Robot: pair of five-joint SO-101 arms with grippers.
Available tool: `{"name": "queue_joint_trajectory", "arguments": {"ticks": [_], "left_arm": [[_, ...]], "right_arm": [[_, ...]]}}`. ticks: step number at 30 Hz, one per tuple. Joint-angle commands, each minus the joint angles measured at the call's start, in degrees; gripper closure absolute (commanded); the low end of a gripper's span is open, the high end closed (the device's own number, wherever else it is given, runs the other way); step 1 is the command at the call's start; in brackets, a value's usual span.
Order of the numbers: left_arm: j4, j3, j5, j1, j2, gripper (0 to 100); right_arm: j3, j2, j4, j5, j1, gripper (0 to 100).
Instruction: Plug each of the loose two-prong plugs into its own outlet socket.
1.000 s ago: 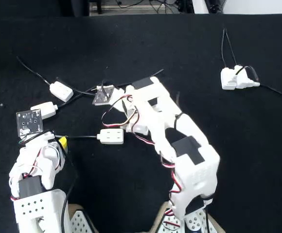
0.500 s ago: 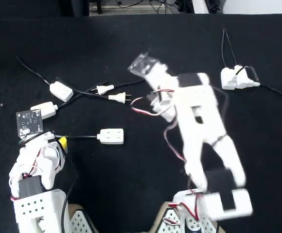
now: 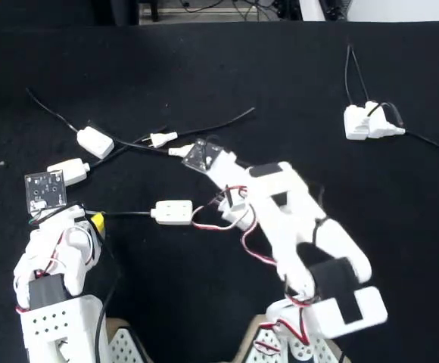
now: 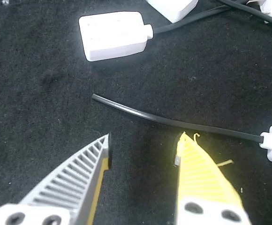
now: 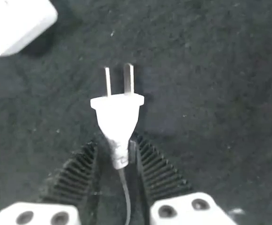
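Observation:
My right gripper (image 5: 117, 143) is over the tail of a white two-prong plug (image 5: 117, 108), whose prongs point away from the wrist. From above, that plug (image 3: 179, 151) lies on the black table with the right gripper (image 3: 191, 153) just behind it. A second loose plug (image 3: 159, 138) rests a little farther back and left. Three white outlet sockets lie at left: one (image 3: 94, 141), another (image 3: 68, 172) and a third (image 3: 172, 212). My left gripper (image 4: 143, 140) is open above a black cord (image 4: 173, 123), near the front left corner (image 3: 92, 223).
A fourth socket with a plug in it (image 3: 367, 121) sits at the far right. Black cords (image 3: 219, 125) trail across the left and middle of the table. A small square board (image 3: 44, 190) sits on the left arm's wrist.
The right arm lifted off the plugs and swung to the back right, then came down again over the nearer plug. The left arm has stayed still.

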Motion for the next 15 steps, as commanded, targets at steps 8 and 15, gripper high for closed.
{"name": "queue_joint_trajectory", "arguments": {"ticks": [8,15], "left_arm": [[-1.05,-1.10,0.18,-0.48,-0.53,77],[-1.05,-1.01,0.18,-0.31,-0.53,77]], "right_arm": [[-8.92,1.36,14.24,-0.18,-0.79,86.1],[-8.57,-5.76,14.95,-0.62,-0.79,86.1]]}}
